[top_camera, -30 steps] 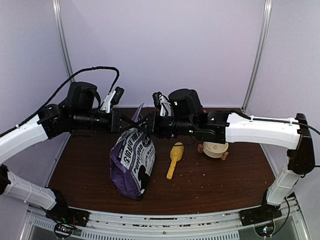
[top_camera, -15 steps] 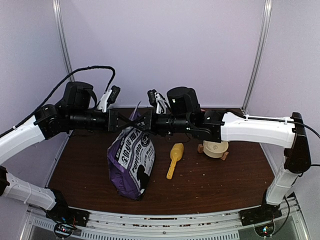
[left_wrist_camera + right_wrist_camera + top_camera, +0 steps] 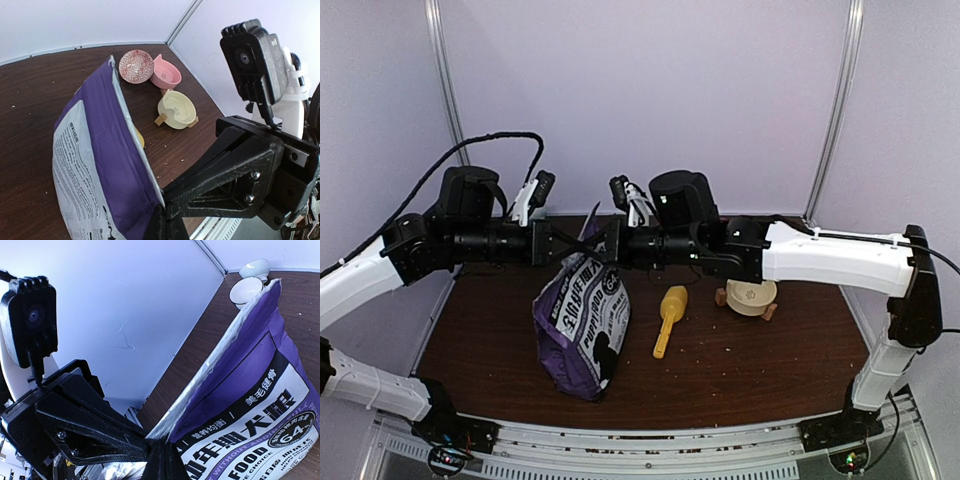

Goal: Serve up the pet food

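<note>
Pet food hidden in all three views, so location not readable beyond that; only container in sight a purple bag [image 3: 582, 325] printed with a black dog silhouette, base on the desk [image 3: 770, 370] left of centre, body leaning, upper part drawn up to a peak between the two arms. Left gripper [image 3: 574, 246] closed onto the bag's top edge from the left, right gripper [image 3: 602, 245] closed onto the same edge from the right, tips almost meeting. Left wrist view: own fingers [image 3: 156, 226] pinched at the bottom of the frame on the thin upper edge, opposing gripper directly against them. Right wrist view: same pinch from the other side, own fingers [image 3: 161, 464] clamped on the edge, which looks pressed flat along the visible length, with a little silver lining at the lower left. Yellow scoop [image 3: 668, 318] flat on the desk just right of the bag, not touching it, handle toward the near edge. Cream bowl [image 3: 750, 297] on a small wooden stand further right, well apart from the bag. Behind it, pink bowl [image 3: 166, 75] and red-patterned dish [image 3: 136, 65] side by side. Two white bowls [image 3: 246, 289] at the far left of the desk. Small pale specks [image 3: 166, 146] scattered on the wood, too small to identify.
</note>
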